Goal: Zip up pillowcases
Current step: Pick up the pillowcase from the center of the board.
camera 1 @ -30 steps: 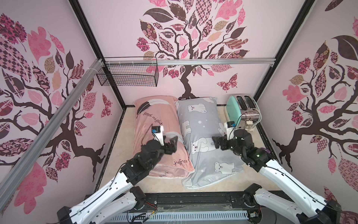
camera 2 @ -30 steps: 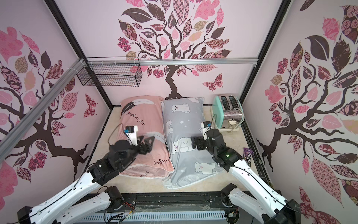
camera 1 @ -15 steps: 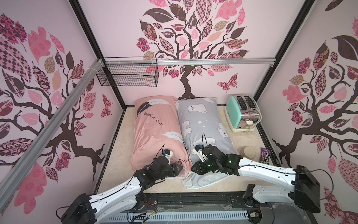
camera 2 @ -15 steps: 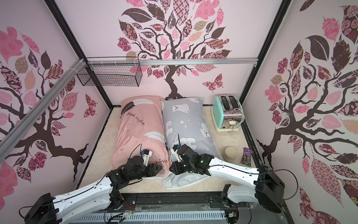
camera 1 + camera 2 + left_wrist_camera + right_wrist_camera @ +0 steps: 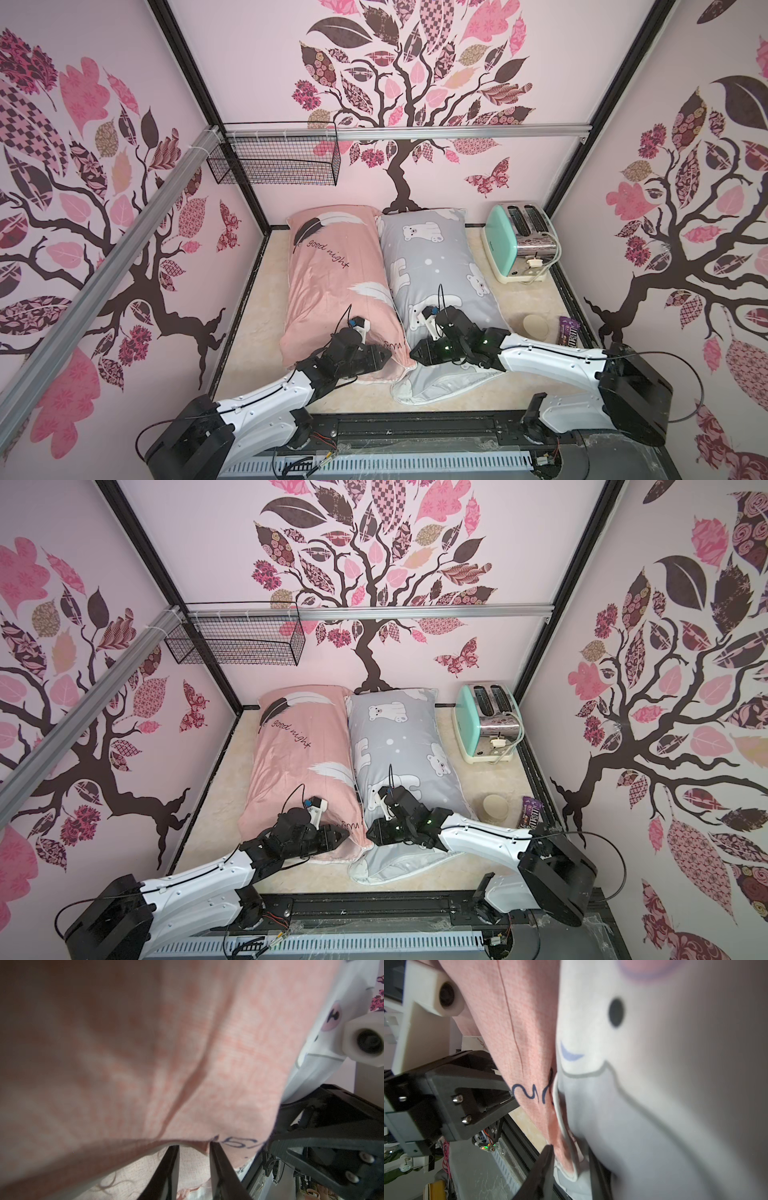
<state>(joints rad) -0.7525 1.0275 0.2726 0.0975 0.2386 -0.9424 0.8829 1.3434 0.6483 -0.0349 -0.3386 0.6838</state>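
Note:
Two stuffed pillowcases lie side by side in both top views: a pink one point(image 5: 336, 270) point(image 5: 299, 750) with feathers and "good night" script, and a grey one point(image 5: 432, 257) point(image 5: 399, 737) with white polar bears. My left gripper point(image 5: 390, 354) point(image 5: 347, 834) lies low at the pink one's near right corner. In the left wrist view its fingers point(image 5: 170, 1167) clamp pale pink cloth, the tips hidden under a pink fold point(image 5: 145, 1043). My right gripper point(image 5: 412, 355) point(image 5: 369, 834) faces it from the grey side. Between its jaws point(image 5: 570, 1148) sits the pink corner point(image 5: 519, 1022) with white piping, pressed against grey cloth point(image 5: 654, 1105).
A mint toaster point(image 5: 519, 241) stands at the back right. A round beige disc point(image 5: 535, 326) and a purple candy packet point(image 5: 569, 330) lie right of the grey pillow. A wire basket point(image 5: 274, 160) hangs on the back wall. A black rail point(image 5: 415, 424) runs along the front edge.
Both arms dropped from mid-pillow to the near ends of the pillows, tips now almost meeting at the seam. Both pairs of jaws narrowed from wide onto cloth.

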